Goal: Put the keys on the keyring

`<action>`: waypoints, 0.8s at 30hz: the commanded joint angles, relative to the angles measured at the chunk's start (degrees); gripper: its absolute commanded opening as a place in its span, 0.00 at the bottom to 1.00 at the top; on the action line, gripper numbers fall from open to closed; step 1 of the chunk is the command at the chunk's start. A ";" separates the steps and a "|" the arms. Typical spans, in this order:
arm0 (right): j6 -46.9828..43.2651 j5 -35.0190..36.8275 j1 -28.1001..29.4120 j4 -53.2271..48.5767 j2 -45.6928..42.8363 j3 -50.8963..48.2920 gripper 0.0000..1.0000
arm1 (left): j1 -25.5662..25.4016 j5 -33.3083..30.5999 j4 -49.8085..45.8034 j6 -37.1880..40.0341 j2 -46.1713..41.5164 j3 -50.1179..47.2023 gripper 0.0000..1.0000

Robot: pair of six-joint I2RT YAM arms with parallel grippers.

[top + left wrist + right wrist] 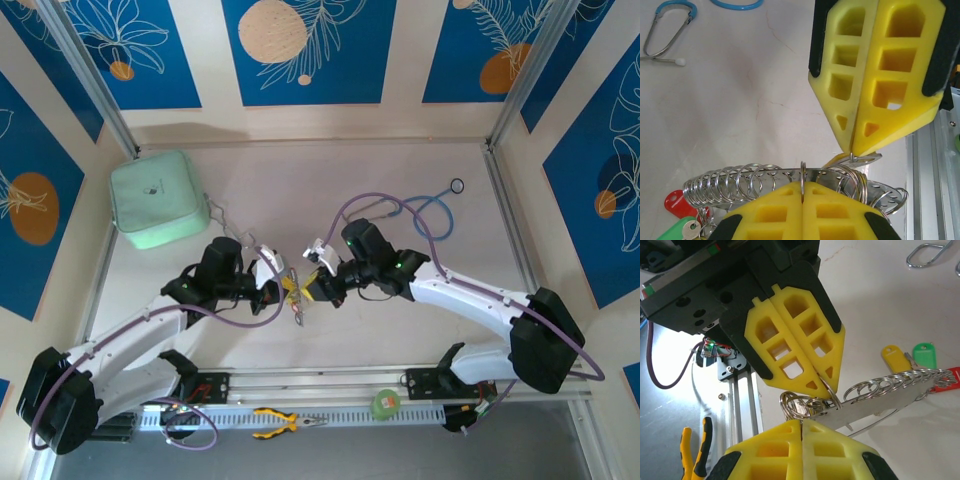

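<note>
While blue floral wall panels (300,50) enclose the pale beige table (400,320), left gripper (802,183) and right gripper (801,421) both pinch the keyring (870,407), its tagged keys (690,230) resting right of the mint pouch (160,198).

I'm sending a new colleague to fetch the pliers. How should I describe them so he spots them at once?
Start at the metal rail along the near edge of the table. The pliers lie on the slotted strip just in front of it, left of centre. Their yellow-and-black handles tell them from the round green item to their right.
</note>
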 commanded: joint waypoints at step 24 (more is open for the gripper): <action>-0.93 5.61 2.57 4.29 2.57 2.95 0.00 | -0.50 3.62 -1.14 0.02 1.06 0.58 0.00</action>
